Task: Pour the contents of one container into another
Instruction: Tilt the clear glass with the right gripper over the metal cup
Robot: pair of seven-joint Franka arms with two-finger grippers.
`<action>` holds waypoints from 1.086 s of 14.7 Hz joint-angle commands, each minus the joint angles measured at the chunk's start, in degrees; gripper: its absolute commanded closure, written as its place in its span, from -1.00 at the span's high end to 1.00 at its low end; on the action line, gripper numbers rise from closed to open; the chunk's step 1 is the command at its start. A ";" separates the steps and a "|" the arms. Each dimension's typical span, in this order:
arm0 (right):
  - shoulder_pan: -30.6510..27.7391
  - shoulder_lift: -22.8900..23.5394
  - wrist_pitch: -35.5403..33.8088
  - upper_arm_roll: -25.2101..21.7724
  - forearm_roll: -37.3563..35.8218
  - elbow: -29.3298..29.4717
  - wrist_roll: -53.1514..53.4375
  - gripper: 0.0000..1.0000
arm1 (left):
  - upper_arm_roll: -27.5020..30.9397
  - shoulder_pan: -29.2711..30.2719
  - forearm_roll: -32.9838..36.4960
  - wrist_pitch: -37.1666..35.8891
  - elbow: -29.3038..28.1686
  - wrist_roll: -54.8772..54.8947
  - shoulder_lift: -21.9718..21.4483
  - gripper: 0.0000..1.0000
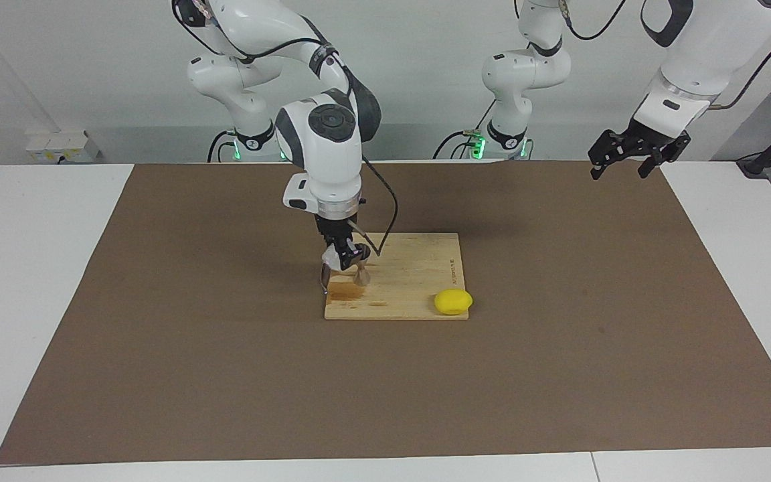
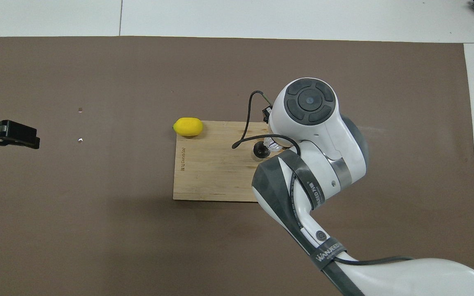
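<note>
- Clear thick-walled glass cup [image 1: 329, 257], short and round, clamped in right gripper [image 1: 341, 260], tilted, just above the small silvery hourglass-shaped steel jigger [image 1: 361, 272].
- Jigger stands upright on pale bamboo cutting board [image 1: 419, 268], midway along the side of the board toward the right arm's end; overhead view shows its dark round mouth [image 2: 260, 150] with the cup's rim [image 2: 273, 144] at about 2 o'clock from it, nearly touching.
- Key relation: cup's mouth points toward jigger, cup's axis tipped well off vertical; judged mid-pour. Whether liquid is running, cannot tell.
- Darker patch on board [image 1: 345, 290] under the cup, possibly a spill or wet stain; judgement only.
- Right arm is the nearer one, directly over the work; next move likely needs the cup's lip held over the narrow jigger mouth, easy to miss.
- Left gripper [image 1: 630, 161] waits raised over the brown mat's [image 1: 158, 335] edge at the left arm's end, fingers apart, holding nothing.
- Yellow lemon [image 1: 453, 302] lies at the board's corner toward the left arm's end, farther from robots than jigger.
- Surface: brown mat on white table [image 1: 24, 268]; plain white wall at the robots' end.
</note>
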 commanded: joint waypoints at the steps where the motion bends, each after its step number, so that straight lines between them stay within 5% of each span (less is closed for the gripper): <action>1: 0.15 -0.67 0.14 0.05 -1.71 -0.63 1.49 -1.00 | -0.22 0.63 -0.66 0.24 -1.47 0.46 -1.50 1.00; 16: -0.81 -0.40 0.32 0.14 0.74 -0.37 1.06 -1.00 | -0.22 0.63 -0.66 0.24 -1.47 0.46 -1.58 1.00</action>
